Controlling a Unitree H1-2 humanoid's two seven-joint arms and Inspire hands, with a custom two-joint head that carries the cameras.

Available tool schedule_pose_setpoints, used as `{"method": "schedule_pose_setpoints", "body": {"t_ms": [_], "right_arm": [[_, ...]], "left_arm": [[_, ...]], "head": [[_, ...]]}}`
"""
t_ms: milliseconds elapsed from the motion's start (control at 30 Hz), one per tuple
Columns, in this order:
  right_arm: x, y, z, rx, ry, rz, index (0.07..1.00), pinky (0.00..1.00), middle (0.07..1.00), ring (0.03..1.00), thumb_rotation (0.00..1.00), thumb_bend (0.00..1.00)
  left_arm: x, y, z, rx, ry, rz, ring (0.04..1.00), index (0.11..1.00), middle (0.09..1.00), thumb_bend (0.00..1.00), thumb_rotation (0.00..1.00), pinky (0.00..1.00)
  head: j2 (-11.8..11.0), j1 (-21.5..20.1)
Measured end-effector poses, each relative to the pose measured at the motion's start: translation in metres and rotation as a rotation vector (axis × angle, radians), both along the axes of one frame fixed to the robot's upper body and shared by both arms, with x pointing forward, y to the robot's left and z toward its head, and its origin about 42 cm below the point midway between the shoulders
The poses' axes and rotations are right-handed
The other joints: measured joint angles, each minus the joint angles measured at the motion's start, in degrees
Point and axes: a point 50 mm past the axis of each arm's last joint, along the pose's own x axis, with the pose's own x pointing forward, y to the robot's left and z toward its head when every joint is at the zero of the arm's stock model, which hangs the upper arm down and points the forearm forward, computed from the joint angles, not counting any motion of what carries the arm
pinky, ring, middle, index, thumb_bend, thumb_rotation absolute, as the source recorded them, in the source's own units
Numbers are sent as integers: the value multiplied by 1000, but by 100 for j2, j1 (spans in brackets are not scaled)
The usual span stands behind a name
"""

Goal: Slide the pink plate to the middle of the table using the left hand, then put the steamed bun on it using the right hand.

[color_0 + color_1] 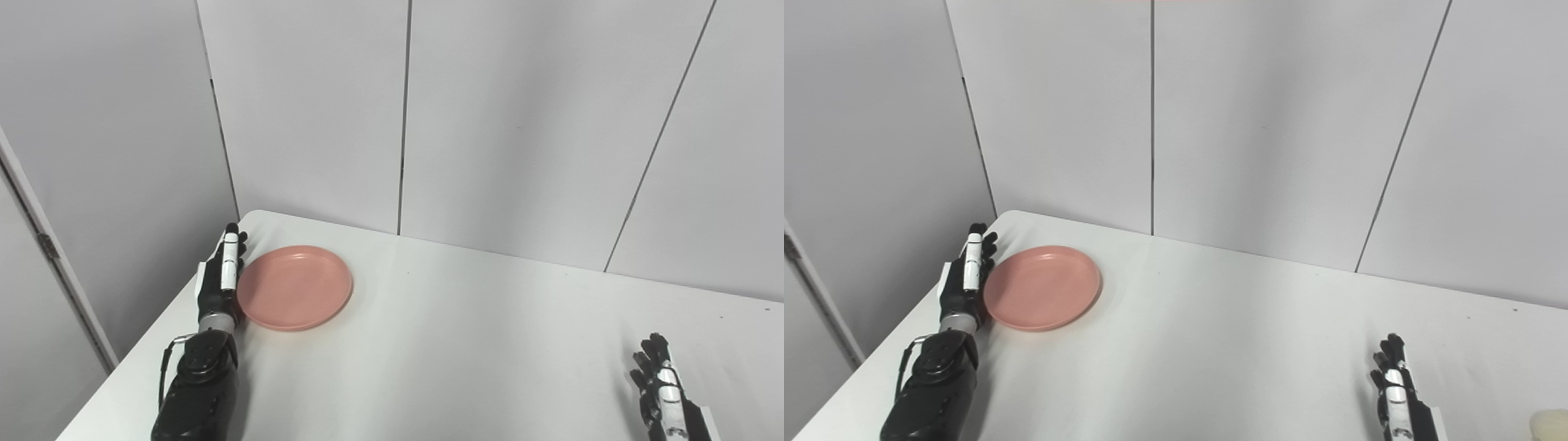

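We see the pink plate (294, 286), round, shallow and plain (nothing lies in it), flat on the white table (465, 343) near its far left corner. Our left hand (222, 275) stands edge-on against the plate's left rim, fingers straight, holding nothing. Our right hand (1396, 392) rests well apart, fingers extended and empty, near the steamed bun (1549, 425).

Round pink plate (294, 287), shallow and empty, lying flat on the table toward ten o'clock, near the far left corner. Pale steamed bun (1551, 425) resting at four o'clock, cut off by the frame's lower right edge.
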Motion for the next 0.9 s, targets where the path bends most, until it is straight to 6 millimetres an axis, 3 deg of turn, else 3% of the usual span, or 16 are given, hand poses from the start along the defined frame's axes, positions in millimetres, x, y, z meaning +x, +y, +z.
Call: {"method": "schedule_pose_setpoints", "body": {"t_ms": [300, 533, 767, 900], "right_arm": [[-1, 0, 0, -6, 2, -8, 1000, 1000, 1000, 1000, 999, 261], [-2, 0, -1, -8, 10, -19, 1000, 1000, 1000, 1000, 1000, 240], [-3, 1, -1, -7, 12, -19, 1000, 1000, 1000, 1000, 1000, 225], [-3, 1, -1, 1, 12, -16, 1000, 1000, 1000, 1000, 1000, 225]], "left_arm": [[1, -2, 3, -2, 15, -20, 983, 955, 955, 677, 1000, 1000], [1, -8, 2, -68, -10, -64, 902, 886, 891, 670, 1000, 962], [3, -41, -5, -149, -60, -107, 851, 850, 847, 688, 981, 883], [5, -65, -6, -162, -73, -145, 858, 850, 851, 669, 995, 889]], "head": [[18, 0], [61, -70], [105, -123], [149, -149]]}}
